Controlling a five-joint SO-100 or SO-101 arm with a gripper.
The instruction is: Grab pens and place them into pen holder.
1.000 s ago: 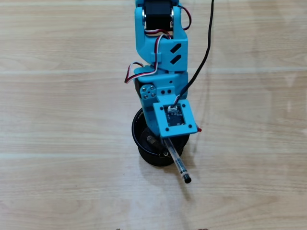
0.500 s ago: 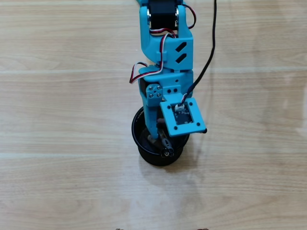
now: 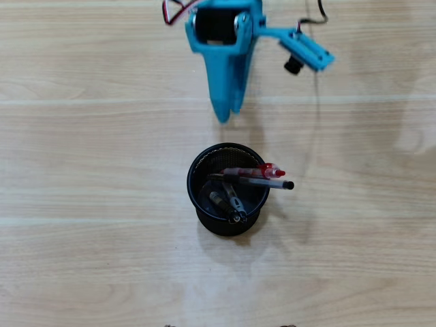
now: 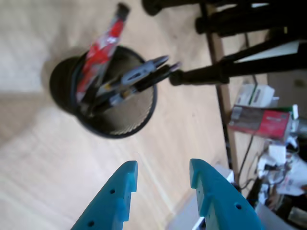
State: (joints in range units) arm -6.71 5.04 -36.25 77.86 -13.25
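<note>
Now all four pens sit inside the pen holder (image 3: pixel 204 194), a round black wire-mesh cup standing upright on the light wooden worktop (image 3: pixel 82 204). Overhead view: red translucent pen (image 3: pixel 262 170) and clear black-capped pen (image 3: pixel 269 183) lean over the rim toward the right, tips sticking out; the grey-and-clear pen (image 3: pixel 219 203) and the black pen (image 3: pixel 234 197) lean toward the lower edge, ends at the rim. Blue arm (image 3: pixel 225 61) is at top of that view, well apart from the cup, jaws pointing down at the worktop, gap not readable from above. Wrist view fills that in: gripper (image 4: pixel 163 175) empty, the two blue jaws parted with bare worktop between them, cup (image 4: pixel 139 120) ahead and clear of them. Wrist view also shows black tripod legs (image 4: pixel 225 72) and blurred clutter (image 4: pixel 268 124) beyond the worktop edge, none of it visible overhead.
</note>
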